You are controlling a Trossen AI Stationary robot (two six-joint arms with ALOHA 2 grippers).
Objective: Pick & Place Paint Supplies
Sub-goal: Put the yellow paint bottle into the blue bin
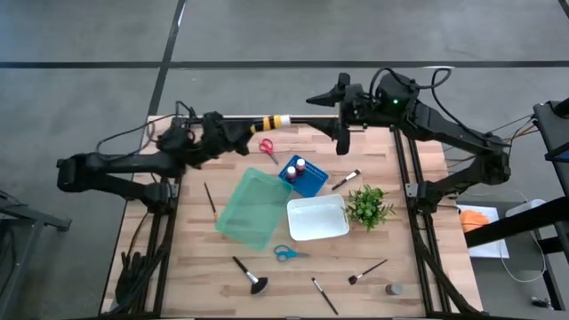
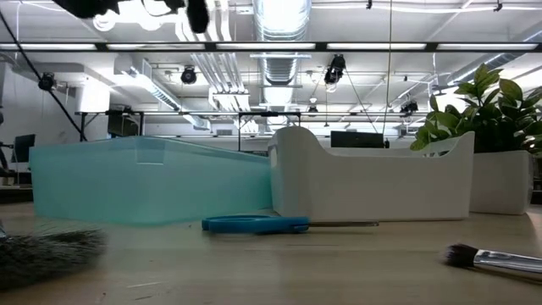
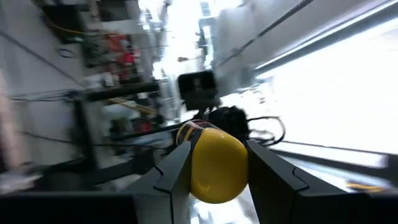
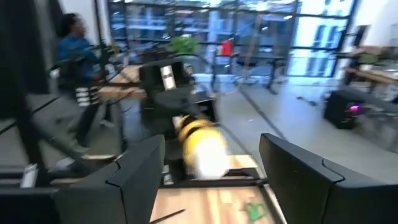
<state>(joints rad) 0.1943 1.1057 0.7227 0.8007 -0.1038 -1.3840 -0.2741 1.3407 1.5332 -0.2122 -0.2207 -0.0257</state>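
- Left end effector (image 1: 233,127) grips a yellow-and-black banded cylinder (image 1: 280,121); right end effector (image 1: 340,114) is open, empty.
- Two paint bottles sit in the blue basket (image 1: 313,182) (12 o'clock); brushes and scissors remain scattered on the bench (image 1: 418,276).

No text, label, brand, number or sign can be read anywhere.

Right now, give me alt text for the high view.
The left gripper holds a yellow-and-black banded cylinder out toward the open right gripper above the table's far edge. Below lie a teal bin, white bin, brushes and scissors.
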